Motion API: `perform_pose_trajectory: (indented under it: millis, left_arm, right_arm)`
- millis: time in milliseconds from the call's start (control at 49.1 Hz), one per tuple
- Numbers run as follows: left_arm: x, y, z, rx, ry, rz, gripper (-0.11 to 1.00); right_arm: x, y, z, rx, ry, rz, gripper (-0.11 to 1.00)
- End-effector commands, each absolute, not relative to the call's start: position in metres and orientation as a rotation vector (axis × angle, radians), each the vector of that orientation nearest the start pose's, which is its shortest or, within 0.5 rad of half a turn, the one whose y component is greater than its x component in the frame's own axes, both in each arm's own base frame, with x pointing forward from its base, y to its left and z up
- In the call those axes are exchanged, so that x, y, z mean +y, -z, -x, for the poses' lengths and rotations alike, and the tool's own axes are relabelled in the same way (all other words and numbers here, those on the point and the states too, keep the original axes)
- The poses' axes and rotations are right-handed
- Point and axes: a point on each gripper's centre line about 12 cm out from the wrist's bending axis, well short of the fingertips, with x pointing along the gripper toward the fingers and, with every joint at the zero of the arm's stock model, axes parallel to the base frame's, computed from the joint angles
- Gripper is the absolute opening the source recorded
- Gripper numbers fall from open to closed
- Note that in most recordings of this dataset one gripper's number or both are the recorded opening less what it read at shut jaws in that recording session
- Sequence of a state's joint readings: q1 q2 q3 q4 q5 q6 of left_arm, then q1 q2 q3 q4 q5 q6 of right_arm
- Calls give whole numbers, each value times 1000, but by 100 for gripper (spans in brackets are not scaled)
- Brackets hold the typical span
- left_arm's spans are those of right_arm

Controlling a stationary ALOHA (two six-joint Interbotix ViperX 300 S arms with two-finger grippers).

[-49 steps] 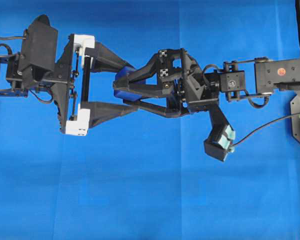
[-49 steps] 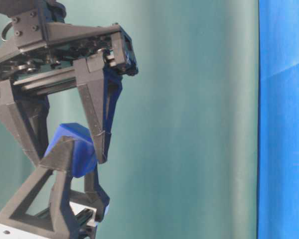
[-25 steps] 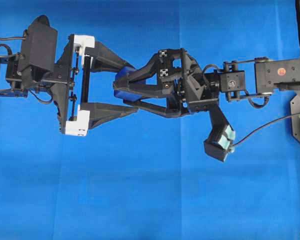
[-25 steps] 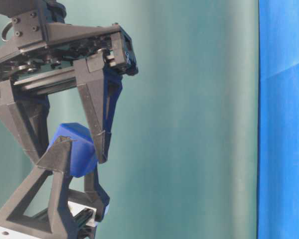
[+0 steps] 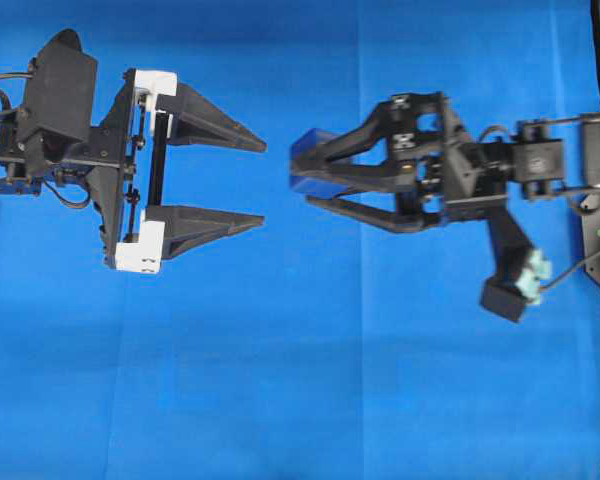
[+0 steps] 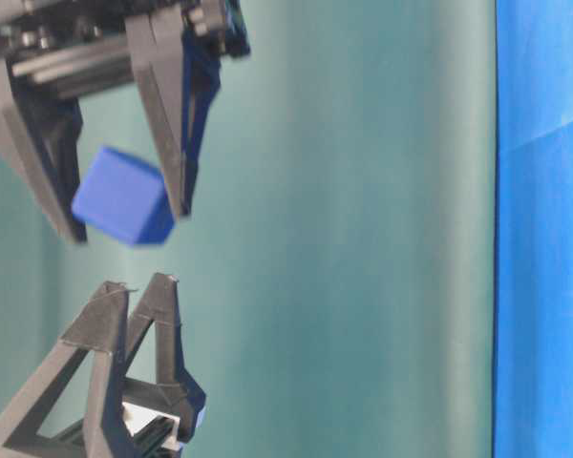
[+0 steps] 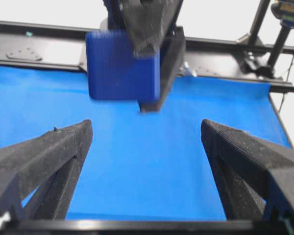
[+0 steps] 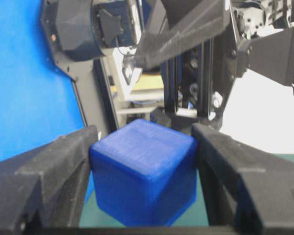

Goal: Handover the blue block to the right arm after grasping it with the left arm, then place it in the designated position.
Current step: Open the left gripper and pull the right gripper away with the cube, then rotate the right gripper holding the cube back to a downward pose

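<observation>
blue block (image 5: 311, 163) pinched between the fingertips of the right gripper (image 5: 305, 172), clenched on it above the blue cloth (image 5: 280, 380). left gripper (image 5: 250, 182) spread wide, holding nothing, facing the block, well apart.

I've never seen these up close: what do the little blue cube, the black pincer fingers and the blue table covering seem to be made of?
The blue block looks like matte plastic, possibly 3D-printed: fine parallel lines run across its faces and its edges are rounded. The black fingers look like hard plastic with a grainy, rough surface. The blue cloth appears to be fabric or thin sheet, judging by its straight fold creases.
</observation>
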State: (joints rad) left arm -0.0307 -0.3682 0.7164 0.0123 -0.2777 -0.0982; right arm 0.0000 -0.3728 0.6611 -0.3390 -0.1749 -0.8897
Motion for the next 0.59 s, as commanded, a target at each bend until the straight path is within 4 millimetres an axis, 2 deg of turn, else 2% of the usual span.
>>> perform_pose_trajectory:
  millis: [0,305,570]
  left_arm:
    - [-13,-329,-343,38,37,86,93]
    - [-12,-326,-332,40,37,87,93]
    - [-12,-327,-328,36,39,89,93]
  right_arm:
    - [9,-342,-341,38,-107,1213,47]
    - [13,-342,-315,70,-126,1218,47]
    - [18,-344,-306,66,-138,1221,47]
